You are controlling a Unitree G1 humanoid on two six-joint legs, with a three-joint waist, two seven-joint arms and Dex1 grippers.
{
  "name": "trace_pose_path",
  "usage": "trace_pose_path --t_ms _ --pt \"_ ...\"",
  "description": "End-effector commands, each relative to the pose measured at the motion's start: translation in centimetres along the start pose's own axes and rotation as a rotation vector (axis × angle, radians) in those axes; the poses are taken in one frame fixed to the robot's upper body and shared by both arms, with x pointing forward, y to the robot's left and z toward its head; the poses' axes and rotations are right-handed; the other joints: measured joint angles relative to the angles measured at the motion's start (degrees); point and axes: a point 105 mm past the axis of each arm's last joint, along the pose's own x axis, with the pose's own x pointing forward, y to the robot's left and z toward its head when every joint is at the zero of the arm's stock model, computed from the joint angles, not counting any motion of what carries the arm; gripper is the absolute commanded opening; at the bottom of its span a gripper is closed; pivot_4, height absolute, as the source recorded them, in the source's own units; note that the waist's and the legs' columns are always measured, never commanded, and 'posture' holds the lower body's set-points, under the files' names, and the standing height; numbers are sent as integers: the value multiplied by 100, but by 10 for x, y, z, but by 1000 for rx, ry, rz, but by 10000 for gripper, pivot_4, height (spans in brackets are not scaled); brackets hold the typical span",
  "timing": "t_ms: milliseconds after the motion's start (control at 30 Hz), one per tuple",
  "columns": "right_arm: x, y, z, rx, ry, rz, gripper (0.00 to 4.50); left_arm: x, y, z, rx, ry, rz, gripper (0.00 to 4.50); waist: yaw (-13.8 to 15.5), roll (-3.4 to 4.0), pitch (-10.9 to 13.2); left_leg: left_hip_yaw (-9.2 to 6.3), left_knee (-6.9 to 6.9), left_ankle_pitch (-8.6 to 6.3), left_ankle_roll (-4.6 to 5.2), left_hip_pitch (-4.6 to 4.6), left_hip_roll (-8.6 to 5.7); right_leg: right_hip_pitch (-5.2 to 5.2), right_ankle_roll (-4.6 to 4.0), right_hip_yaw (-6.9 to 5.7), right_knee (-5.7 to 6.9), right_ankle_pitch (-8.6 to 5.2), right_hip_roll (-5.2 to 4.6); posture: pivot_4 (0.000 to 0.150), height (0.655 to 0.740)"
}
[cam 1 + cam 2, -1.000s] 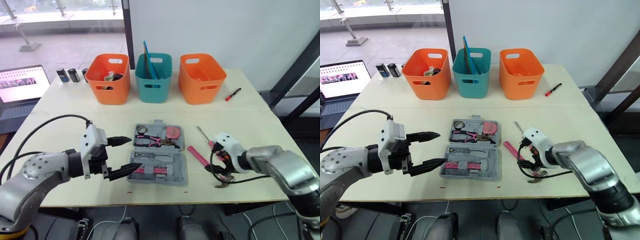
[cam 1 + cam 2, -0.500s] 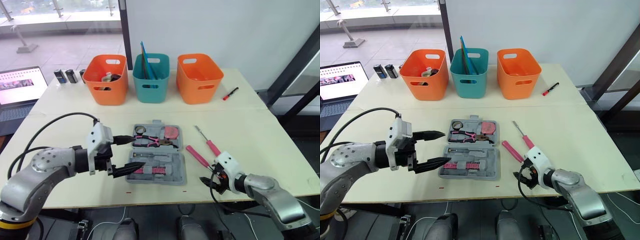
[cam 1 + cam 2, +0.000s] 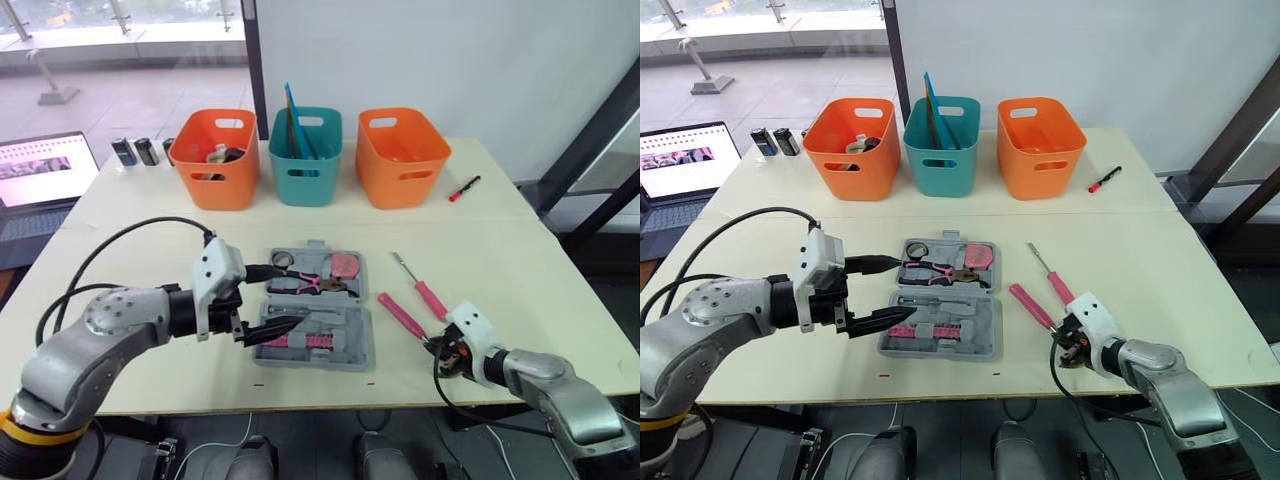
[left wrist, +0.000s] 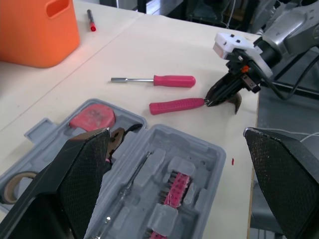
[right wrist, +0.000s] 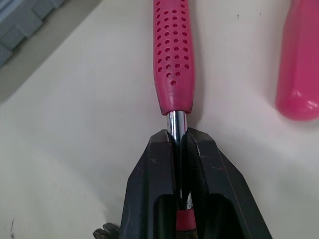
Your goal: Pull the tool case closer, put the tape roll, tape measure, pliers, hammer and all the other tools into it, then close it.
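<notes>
The grey tool case (image 3: 352, 352) lies open at the table's middle, holding the tape roll (image 3: 283, 260), pink-handled pliers (image 3: 305, 283), the pink tape measure (image 3: 346, 264) and pink bits. To its right lies the hammer, its pink handle (image 3: 399, 315) pointing toward the case. My right gripper (image 3: 437, 349) is shut on the hammer's metal shaft (image 5: 176, 122) just below the handle. A pink-handled screwdriver (image 3: 428, 297) lies beside the hammer. My left gripper (image 3: 290, 296) stands open over the case's left edge, with nothing between its fingers.
Two orange bins (image 3: 214, 157) (image 3: 403, 157) and a teal bin (image 3: 307, 155) line the back of the table. A red marker (image 3: 465, 188) lies at the back right. A laptop (image 3: 40, 180) and small dark cans (image 3: 135, 151) sit at the far left.
My right gripper has come down to the table and shut on the hammer's shaft. My left gripper has moved right, up to the case's left edge, still open.
</notes>
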Motion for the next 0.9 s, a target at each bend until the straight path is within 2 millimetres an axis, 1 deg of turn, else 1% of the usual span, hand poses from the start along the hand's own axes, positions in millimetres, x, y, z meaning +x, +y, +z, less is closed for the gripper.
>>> trace_pose_path --t_ms 33,200,267,300,333,367,667,767,867,900 --pt "-5 -1 -6 11 25 1 173 -2 0 3 22 -11 6 45000 0 0 0 0 3 0 0 0 0 1 -1 0 0 0 0 1500 7344" --pt "-3 1 4 18 -22 17 173 -13 5 -1 18 -4 11 45000 -10 -1 0 0 5 0 0 1 0 1 -2 1 0 1 0 1500 7344" --pt "-2 0 3 9 -19 18 9493 -15 5 -3 18 -3 10 45000 -14 -1 0 0 5 0 0 1 0 2 -3 1 0 1 0 1500 7344" --pt "-3 -1 2 -3 -13 13 12733 -16 5 -3 17 -2 11 45000 -15 -1 0 1 5 0 0 1 0 2 -3 1 -1 1 0 1500 7344" --pt "-4 -3 1 -7 -8 3 17999 -17 5 -5 15 -4 13 45000 -16 -1 0 1 4 0 0 1 0 2 -3 1 -1 1 -1 1500 7344" --pt "-4 -4 0 -10 -4 -1 22360 -17 6 -5 15 -5 14 45000 -17 -1 0 1 4 0 0 1 0 2 -3 1 -1 1 -1 1500 7344" --pt "-13 -5 -11 0 28 2 22360 -14 9 -7 29 -18 13 45000 0 -1 0 1 5 0 0 1 0 2 -4 1 -2 2 -1 1500 7344" --pt "-14 -5 -14 12 34 2 14271 -14 8 -7 30 -18 12 45000 3 -1 0 1 4 0 0 1 0 3 -4 1 -2 1 -1 1500 7344" --pt "-15 -7 -12 7 27 -2 211 -14 7 -7 27 -18 14 45000 -6 -3 -2 0 4 0 0 1 0 2 -4 1 -1 2 -1 1500 7344" --pt "-16 -8 -8 6 12 1 211 -15 7 -7 24 -17 15 45000 -11 -4 -2 0 5 0 0 2 0 3 -4 1 -1 2 -1 1500 7344"
